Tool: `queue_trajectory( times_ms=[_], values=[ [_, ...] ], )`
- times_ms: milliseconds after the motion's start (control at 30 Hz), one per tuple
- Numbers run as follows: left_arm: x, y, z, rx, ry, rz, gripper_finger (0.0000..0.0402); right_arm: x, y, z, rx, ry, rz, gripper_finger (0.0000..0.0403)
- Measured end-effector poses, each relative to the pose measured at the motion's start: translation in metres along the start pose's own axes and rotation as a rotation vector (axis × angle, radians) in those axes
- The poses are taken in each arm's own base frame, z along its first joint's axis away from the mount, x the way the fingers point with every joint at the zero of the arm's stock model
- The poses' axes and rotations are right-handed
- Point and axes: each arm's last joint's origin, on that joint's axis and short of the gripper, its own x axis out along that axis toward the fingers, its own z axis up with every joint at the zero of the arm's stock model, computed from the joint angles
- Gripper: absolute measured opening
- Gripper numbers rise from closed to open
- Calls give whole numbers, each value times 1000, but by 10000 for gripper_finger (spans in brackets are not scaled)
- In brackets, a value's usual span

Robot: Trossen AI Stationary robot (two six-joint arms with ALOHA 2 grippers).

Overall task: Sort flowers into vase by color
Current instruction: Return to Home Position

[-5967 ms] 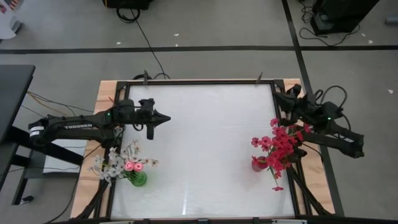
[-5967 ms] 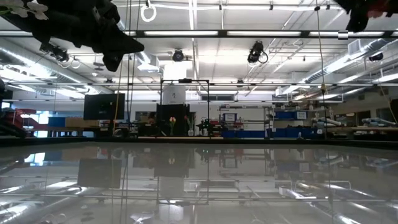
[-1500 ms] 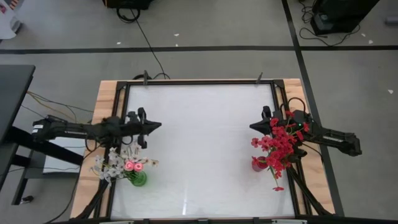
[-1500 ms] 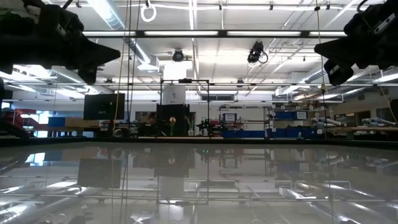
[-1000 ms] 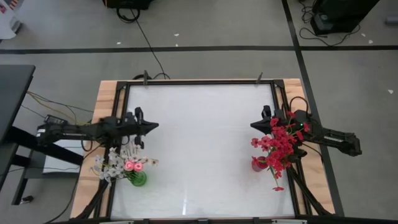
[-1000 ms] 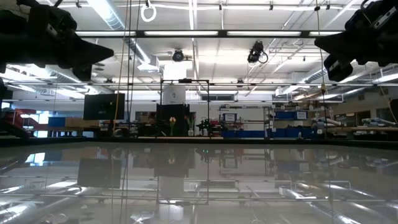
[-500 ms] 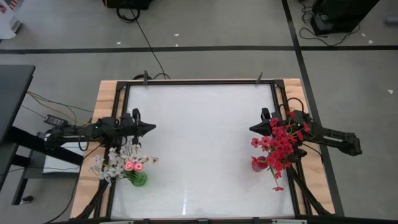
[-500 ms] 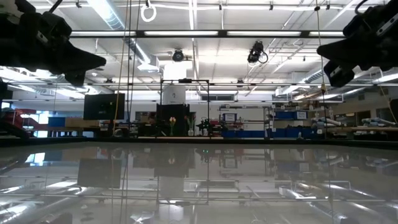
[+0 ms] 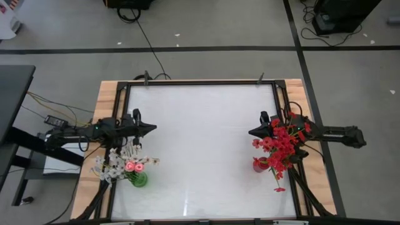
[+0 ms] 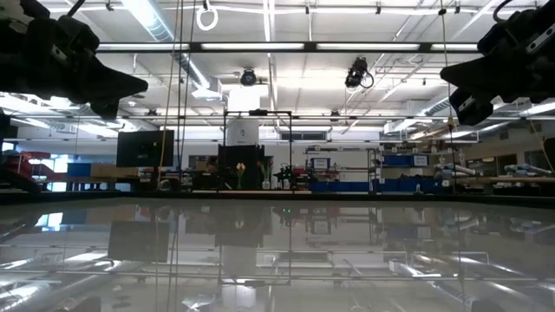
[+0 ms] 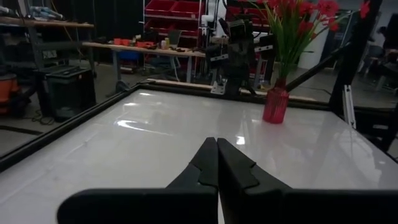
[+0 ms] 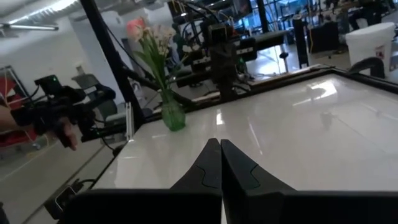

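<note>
Hovering above the counter (image 9: 200, 119) just inside its left edge, about halfway along, the left hand (image 9: 152, 127) points toward the middle. Its two fingers are pressed flat together with nothing between them, as the left wrist view shows plainly. Opposite, the right hand (image 9: 252, 132) hangs just inside the right edge, its fingers likewise closed tip to tip on nothing. In the low view both sit well clear of the surface. The flowers are all in vases. Pink rosebuds (image 9: 130, 166) and a pale white sprig (image 9: 111, 164) stand in a green vase (image 9: 139, 180) near the left edge, toward the corner at the bottom of the high view. Red blossom sprays (image 9: 282, 145) fill a red vase (image 9: 259, 165) near the right edge, just beside the right hand.
</note>
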Motion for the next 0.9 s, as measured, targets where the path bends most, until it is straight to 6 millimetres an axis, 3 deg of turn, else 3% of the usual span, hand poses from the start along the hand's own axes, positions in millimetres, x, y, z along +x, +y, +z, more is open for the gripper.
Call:
queue_trajectory(
  times_ms=[900],
  values=[
    [3,0,-5,-34,4,-2,15,0,-1,-2,-21,16,-10,20]
  ],
)
